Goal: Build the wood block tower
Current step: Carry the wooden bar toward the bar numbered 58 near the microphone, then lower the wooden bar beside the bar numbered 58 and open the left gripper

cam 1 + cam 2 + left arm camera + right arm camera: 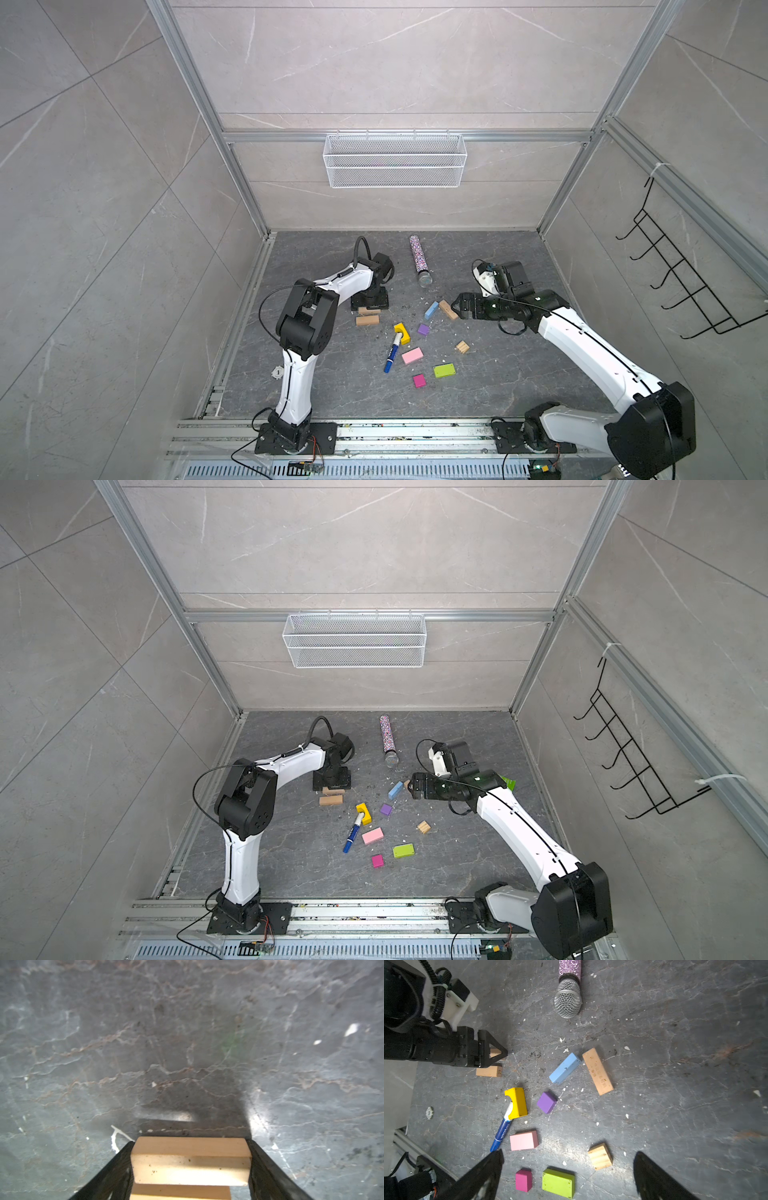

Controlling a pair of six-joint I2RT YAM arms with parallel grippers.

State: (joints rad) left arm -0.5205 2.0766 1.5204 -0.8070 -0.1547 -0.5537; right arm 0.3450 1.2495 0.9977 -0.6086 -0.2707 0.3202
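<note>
1 tan bar point(190, 1169) pinched by left pincer point(190, 1141) | right pincer point(570, 1154) spread wide

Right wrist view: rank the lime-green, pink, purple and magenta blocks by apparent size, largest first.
1. lime-green block
2. pink block
3. purple block and magenta block: look alike, not ranked.

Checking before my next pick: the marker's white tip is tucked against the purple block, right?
No. The marker has its tip tucked into the yellow arch, as the right wrist view shows; the purple block lies apart from it.
</note>
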